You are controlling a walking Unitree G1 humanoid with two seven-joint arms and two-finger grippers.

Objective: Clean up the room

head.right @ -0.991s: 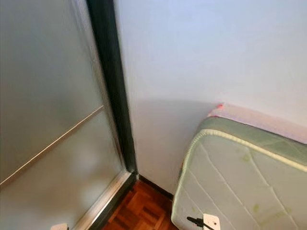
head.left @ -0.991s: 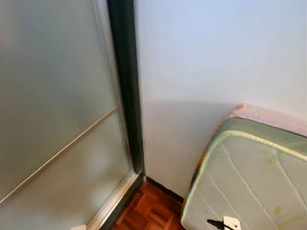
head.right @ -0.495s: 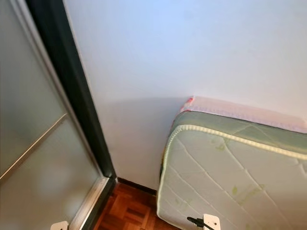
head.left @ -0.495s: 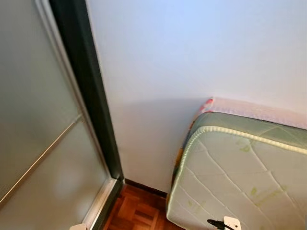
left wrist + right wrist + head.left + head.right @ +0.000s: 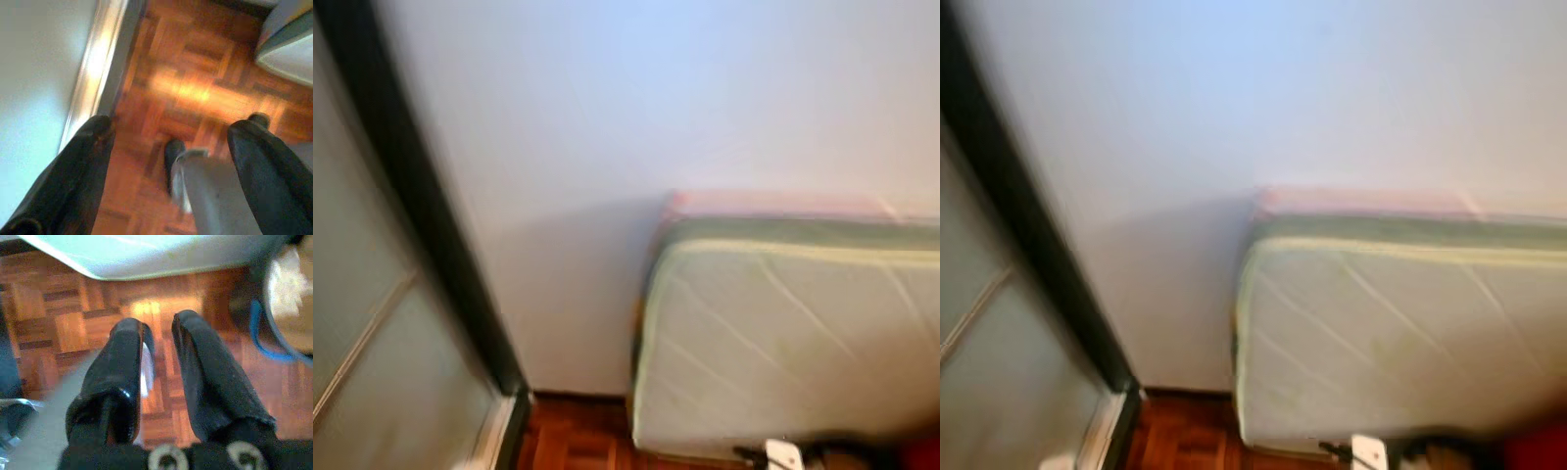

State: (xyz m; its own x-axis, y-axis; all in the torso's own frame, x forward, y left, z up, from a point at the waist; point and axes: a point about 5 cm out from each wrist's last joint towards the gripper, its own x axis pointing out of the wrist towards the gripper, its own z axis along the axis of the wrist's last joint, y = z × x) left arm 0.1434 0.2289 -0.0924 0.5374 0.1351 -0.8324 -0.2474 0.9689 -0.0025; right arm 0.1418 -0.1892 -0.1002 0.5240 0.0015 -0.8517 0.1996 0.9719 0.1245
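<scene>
A blurred pale mattress (image 5: 1400,343) stands on edge against the white wall (image 5: 1263,98), above parquet floor (image 5: 1185,441). A dark door frame (image 5: 1038,264) borders frosted glass (image 5: 989,392).

The head stereo pair is aimed forward at a pale wall (image 5: 607,117) from close range, with motion blur. A quilted mattress (image 5: 783,343) standing on edge against the wall is shared by both eye views, as is a dark door frame (image 5: 1028,255) at the left. The left wrist view is pointed down along widely spread black fingers (image 5: 73,181) at parquet floor (image 5: 195,88). The right wrist view is pointed down along narrowly gapped fingers (image 5: 205,377) at the same parquet; the mattress edge (image 5: 146,254) is shared with the head views.
</scene>
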